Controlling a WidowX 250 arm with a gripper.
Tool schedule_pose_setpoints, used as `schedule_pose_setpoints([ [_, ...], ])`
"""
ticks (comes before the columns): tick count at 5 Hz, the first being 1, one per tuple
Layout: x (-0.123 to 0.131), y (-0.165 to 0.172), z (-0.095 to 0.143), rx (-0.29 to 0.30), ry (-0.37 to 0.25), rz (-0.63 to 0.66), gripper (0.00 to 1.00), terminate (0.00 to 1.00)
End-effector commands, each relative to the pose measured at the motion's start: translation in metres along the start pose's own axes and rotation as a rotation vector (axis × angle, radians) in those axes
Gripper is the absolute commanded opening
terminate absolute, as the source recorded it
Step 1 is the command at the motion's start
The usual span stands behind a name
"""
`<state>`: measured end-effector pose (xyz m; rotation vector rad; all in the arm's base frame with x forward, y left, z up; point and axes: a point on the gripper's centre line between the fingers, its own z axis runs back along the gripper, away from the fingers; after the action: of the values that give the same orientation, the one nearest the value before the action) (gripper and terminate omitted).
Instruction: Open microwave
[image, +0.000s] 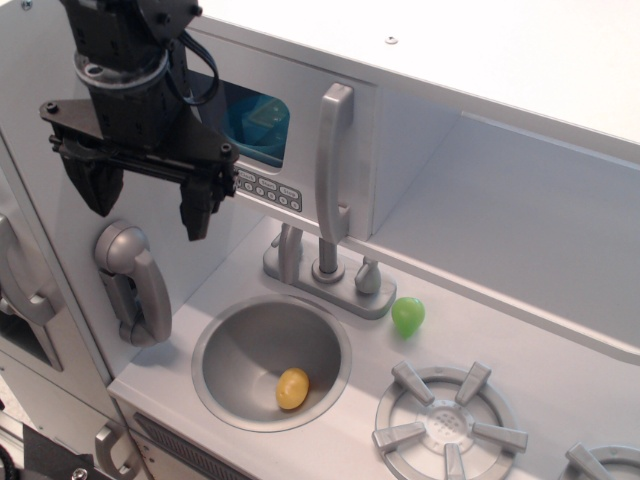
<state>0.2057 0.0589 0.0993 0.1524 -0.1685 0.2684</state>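
The microwave (300, 130) is a light grey box at the upper middle. Its door is shut, with a clear window (258, 125), a small button row (268, 187) and a long vertical grey handle (334, 165) on its right side. My black gripper (146, 207) hangs in front of the door's left part, well left of the handle. It is open and empty, with its two fingers (196, 207) spread wide and pointing down. The arm hides the window's left part.
A grey phone handset (135, 284) hangs on the left wall just below the gripper. A faucet (325, 270) stands under the handle, behind a round sink (270, 362) holding a yellow piece (292, 388). A green piece (407, 316) and burners (448, 424) lie to the right.
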Motion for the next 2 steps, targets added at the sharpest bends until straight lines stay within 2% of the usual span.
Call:
schedule_pose_setpoints([
  [1,0.051,-0.045,0.007,-0.027,-0.092,-0.013,1.0,0.0],
  [2,0.065,-0.064,0.017,-0.081,-0.106,-0.039,1.0,0.0],
])
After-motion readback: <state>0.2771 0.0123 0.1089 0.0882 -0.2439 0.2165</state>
